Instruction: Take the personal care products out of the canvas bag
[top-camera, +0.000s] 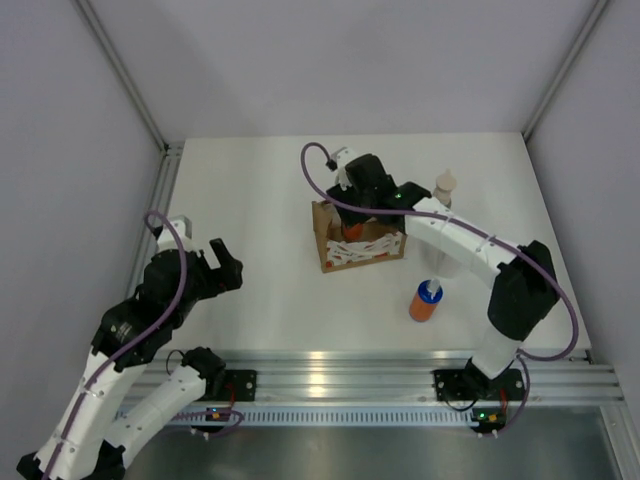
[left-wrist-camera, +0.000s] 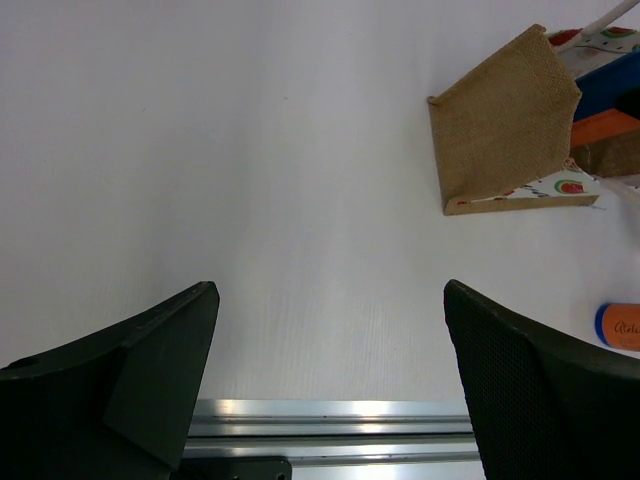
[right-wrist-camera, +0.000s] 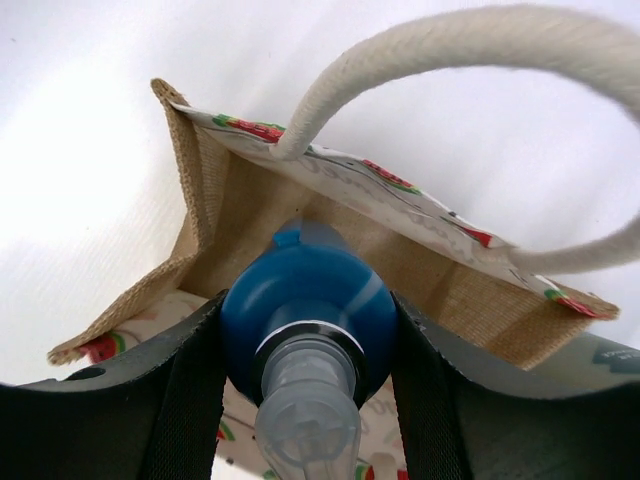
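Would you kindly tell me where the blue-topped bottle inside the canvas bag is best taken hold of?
Grip the blue-topped bottle by its round blue shoulder, coming straight down through the open mouth of the canvas bag. It seems upright with fabric walls close around it, so only the top is reachable; the right claw brackets it there.

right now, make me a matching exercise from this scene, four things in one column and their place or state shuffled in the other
Things:
1. left gripper
2. right gripper
3. orange bottle
4. canvas bag

Places or states:
A. stands mid-table, loop handle up
B. shut on a blue bottle top at the bag's mouth
C. open over bare table
D. upright outside the bag, near the table's front edge

Pairs: 1-C, 2-B, 3-D, 4-A
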